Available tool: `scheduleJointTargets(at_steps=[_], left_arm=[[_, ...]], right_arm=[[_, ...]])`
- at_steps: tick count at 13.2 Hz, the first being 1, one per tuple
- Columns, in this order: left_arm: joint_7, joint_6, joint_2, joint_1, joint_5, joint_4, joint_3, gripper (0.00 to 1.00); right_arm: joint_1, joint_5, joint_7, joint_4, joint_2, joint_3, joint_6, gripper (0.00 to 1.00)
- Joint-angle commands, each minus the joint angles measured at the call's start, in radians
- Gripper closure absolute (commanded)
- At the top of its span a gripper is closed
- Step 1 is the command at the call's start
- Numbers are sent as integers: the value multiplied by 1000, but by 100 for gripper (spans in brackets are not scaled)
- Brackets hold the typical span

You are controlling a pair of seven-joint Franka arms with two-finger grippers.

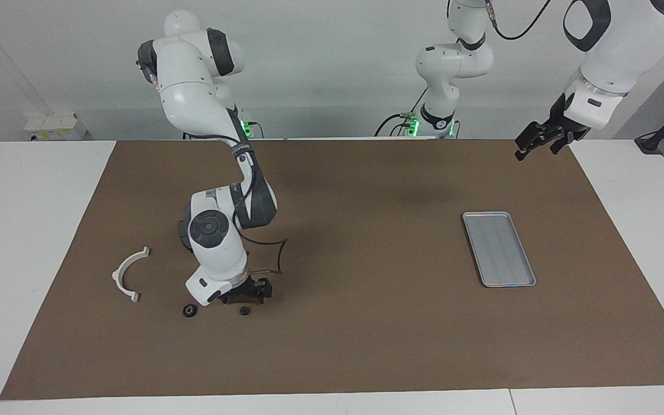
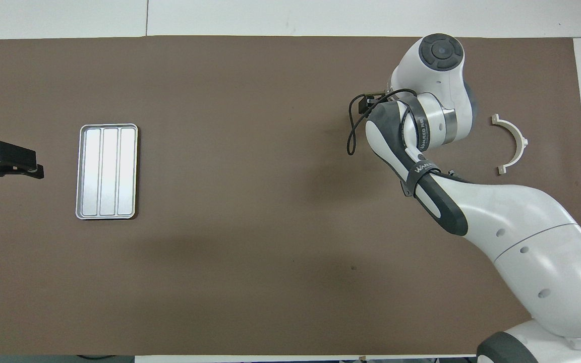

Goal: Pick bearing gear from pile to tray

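The pile lies toward the right arm's end of the table: a white half-ring bracket (image 1: 129, 274) (image 2: 513, 143) and two small black round pieces. Which of the two is the bearing gear I cannot tell. The larger ring-like piece (image 1: 190, 311) lies beside the bracket. The smaller piece (image 1: 245, 311) sits just under my right gripper (image 1: 247, 299), which hangs low over it, open, holding nothing. In the overhead view the right arm hides both pieces. The silver tray (image 1: 499, 249) (image 2: 107, 171) lies bare toward the left arm's end. My left gripper (image 1: 535, 151) waits open in the air near the middle of the mat's short edge.
A brown mat (image 1: 366, 334) covers the table, with white table edge around it. The right arm's elbow and forearm (image 2: 421, 166) stretch across the mat over the pile. A black cable loop (image 1: 274, 256) hangs off the right wrist.
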Motion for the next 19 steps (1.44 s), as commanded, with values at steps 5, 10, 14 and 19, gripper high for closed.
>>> scheduleJointTargets(at_steps=[5, 10, 14, 19], left_arm=[[12, 1, -25, -1, 9, -22, 2, 0], [12, 1, -25, -1, 9, -21, 2, 0], [12, 1, -23, -1, 9, -22, 2, 0], [12, 1, -23, -1, 9, -22, 2, 0]], right_arm=[[8, -36, 43, 124, 90, -3, -26, 7], [8, -42, 50, 131, 95, -2, -23, 17], [7, -42, 66, 131, 95, -2, -12, 28], [2, -37, 66, 131, 95, 0, -8, 58]])
